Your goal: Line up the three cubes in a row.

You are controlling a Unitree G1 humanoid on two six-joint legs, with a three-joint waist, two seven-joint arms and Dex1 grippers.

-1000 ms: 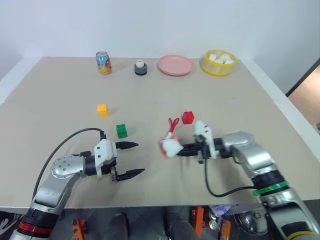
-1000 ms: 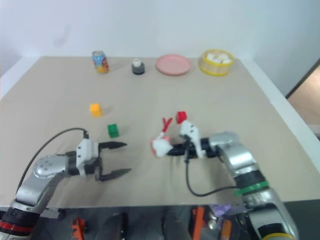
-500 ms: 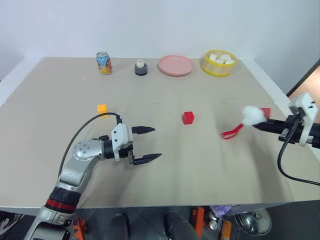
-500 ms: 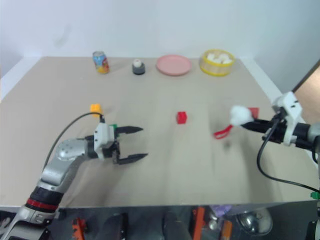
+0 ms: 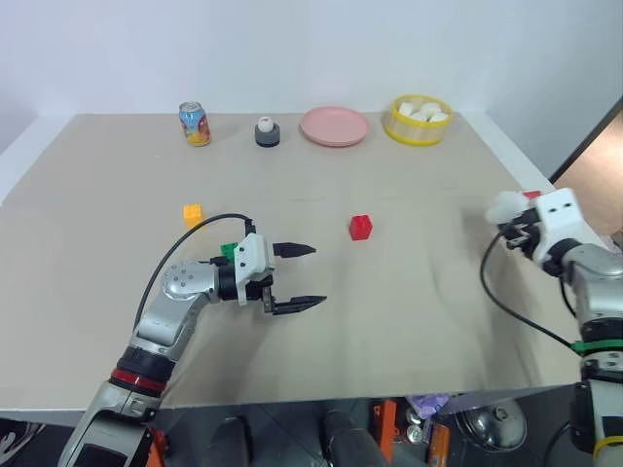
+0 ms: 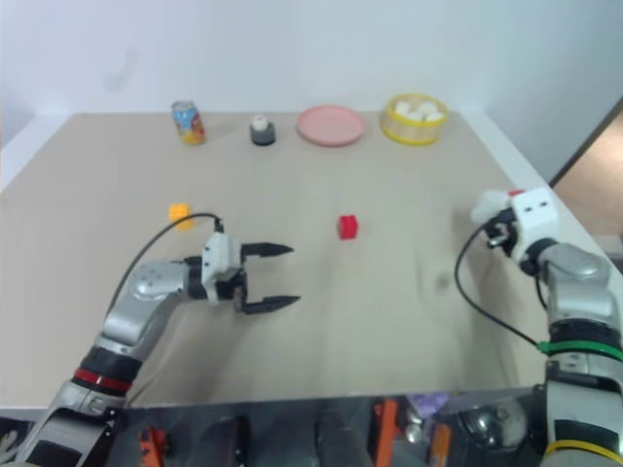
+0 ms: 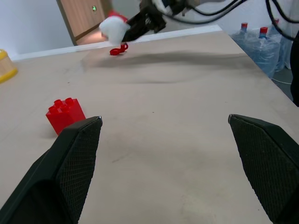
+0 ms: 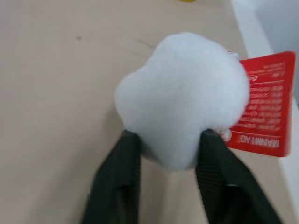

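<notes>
The red cube point(image 5: 361, 227) sits alone near the middle of the tan table point(image 5: 409, 321), studs up. The yellow-orange cube point(image 5: 193, 213) lies well off at its nine o'clock, and the green cube point(image 5: 229, 250) shows as a sliver at about eight o'clock from the red one, mostly hidden behind the left gripper's point(image 5: 302, 277) white housing. That gripper hangs with its two black fingers spread wide and nothing between them, pointing toward the table's right side; the red cube is up at about one o'clock from its fingertips, apart from them. Far at three o'clock from the red cube, near the table's right edge, the right gripper point(image 8: 168, 154) has a white plush toy point(image 5: 506, 206) sitting between its fingers, one on each flank and touching it; how firm the hold is I cannot tell. Along the far edge stand a soda can point(image 5: 194, 124), a small dark holder point(image 5: 266, 132), a pink plate point(image 5: 334, 126) and a yellow tub point(image 5: 417, 121) of white chunks, against a plain pale wall. The left wrist view adds a wooden door point(image 7: 88, 16) and water bottles point(image 7: 261, 39) beyond the table; the right wrist view gives the toy's red tag point(image 8: 266, 112), printed with small text.
</notes>
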